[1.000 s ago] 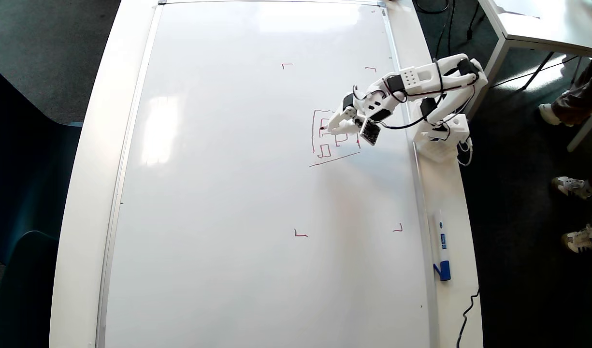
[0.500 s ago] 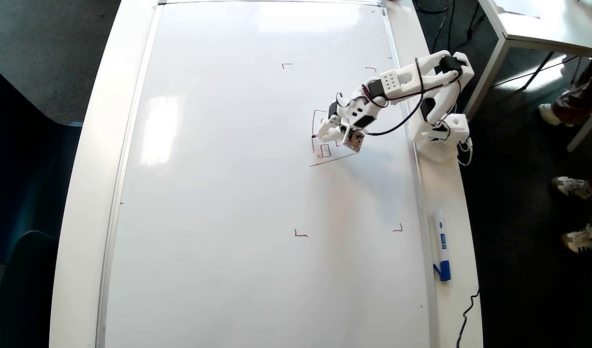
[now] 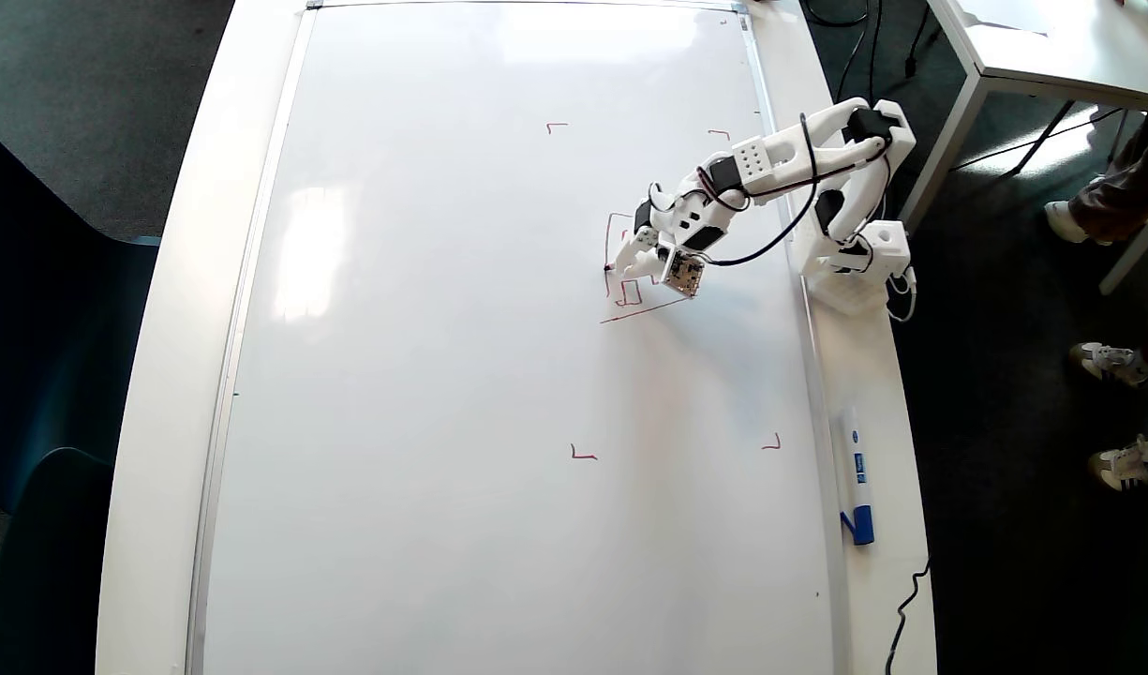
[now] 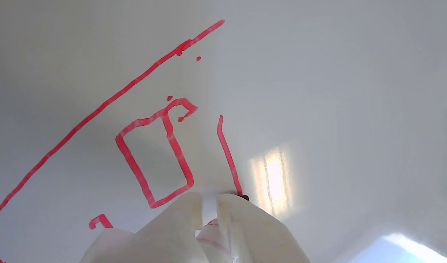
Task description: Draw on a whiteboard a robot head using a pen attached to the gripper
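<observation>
wrist view: pen [image 4: 211, 233] in tool [image 4: 208, 201], tip on robot head [image 4: 154, 160].

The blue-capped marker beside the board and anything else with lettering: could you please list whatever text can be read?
Blue-capped marker: a blue printed label on its barrel, too small to read.
Whiteboard: only red corner marks and the robot head lines; no words or numbers.
Nothing else bears text.

The whiteboard [image 3: 499, 375] is glossy and smooth, throwing back window glare, edged by a thin silvery metal-looking frame [image 3: 255, 234]. The gripper [image 4: 208, 204] is matt, off-white plastic with faint printed layering. The robot head [image 4: 154, 153] is flat, slightly patchy red ink
</observation>
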